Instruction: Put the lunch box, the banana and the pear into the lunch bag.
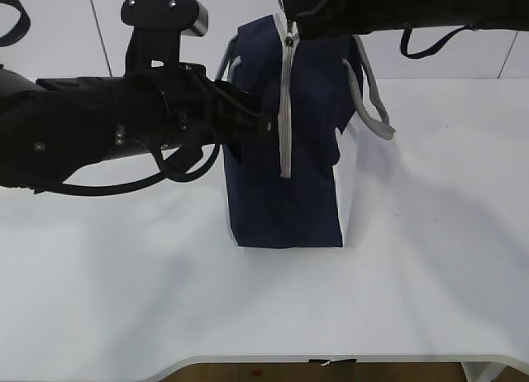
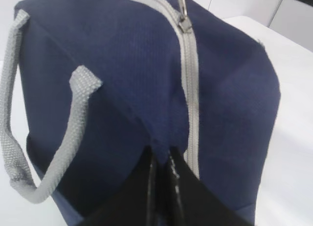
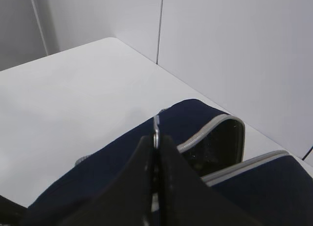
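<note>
The lunch bag (image 1: 281, 183) stands upright near the middle of the white table (image 1: 264, 307), its navy front toward the exterior camera, the grey zipper strip (image 1: 286, 109) running down that face and a white side panel (image 1: 349, 192) on its right. Grey strap handles (image 1: 372, 97) droop off the top at either side. The left gripper (image 1: 263, 124) reaches in from the left at mid-height, and in the left wrist view its fingers (image 2: 149, 187) are pressed together on a pinch of navy fabric just beside the zipper strip. The right gripper (image 1: 289, 22) comes across from the upper right over the bag's top edge; in the right wrist view its two fingers (image 3: 142, 187) meet on the metal ring pull (image 3: 156, 130), which stands up between them. Past the pull the zipper lies parted, showing a dark gap (image 3: 217, 147) into the bag, though that interior is too dark to make out any contents. The bulky left arm (image 1: 91, 134) and its cable hide the table behind it on that side.
</note>
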